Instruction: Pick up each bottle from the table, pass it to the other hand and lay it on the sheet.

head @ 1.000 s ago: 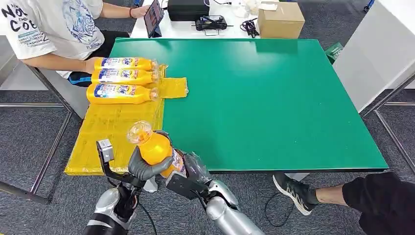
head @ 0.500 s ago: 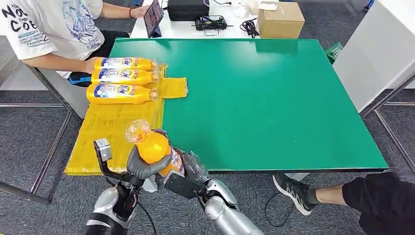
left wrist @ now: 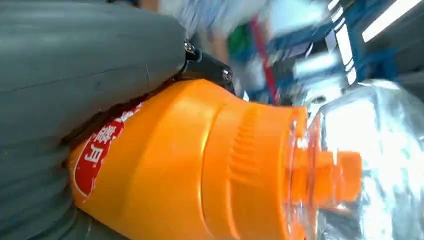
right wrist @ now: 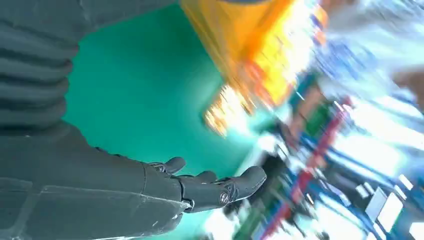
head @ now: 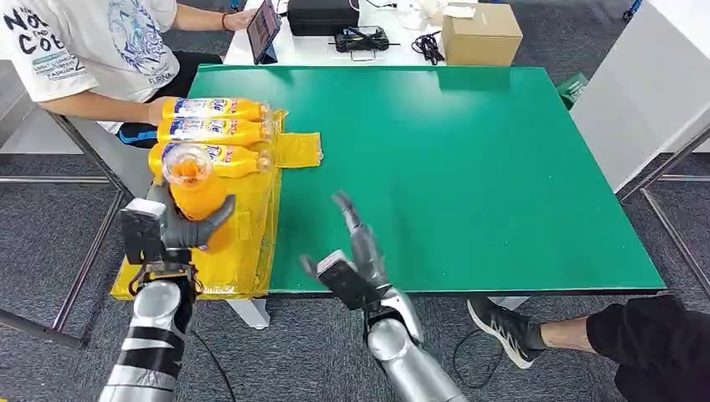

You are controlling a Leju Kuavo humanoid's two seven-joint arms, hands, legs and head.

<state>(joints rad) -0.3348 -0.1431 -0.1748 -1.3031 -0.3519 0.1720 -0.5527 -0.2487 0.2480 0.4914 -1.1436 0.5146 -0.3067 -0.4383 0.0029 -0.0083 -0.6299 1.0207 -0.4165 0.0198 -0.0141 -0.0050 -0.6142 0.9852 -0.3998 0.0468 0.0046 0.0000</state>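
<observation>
Now four orange plastic bottles: one upright in the left hand [head: 180, 228], three lying on the crinkled yellow plastic sheet [head: 188, 209].

Left fingers [head: 219, 219] wrap round the orange bottle with the clear domed cap [head: 191, 186], held above the sheet; beyond its cap lie the three labelled bottles [head: 209, 132], side by side and touching. Right hand [head: 356, 251] holds nothing, its fingers [head: 350, 214] stretched apart above the green table mat [head: 469, 167], well apart from the held bottle.

Head view looks down on the table [head: 469, 167]; wrist views sit close behind each hand
</observation>
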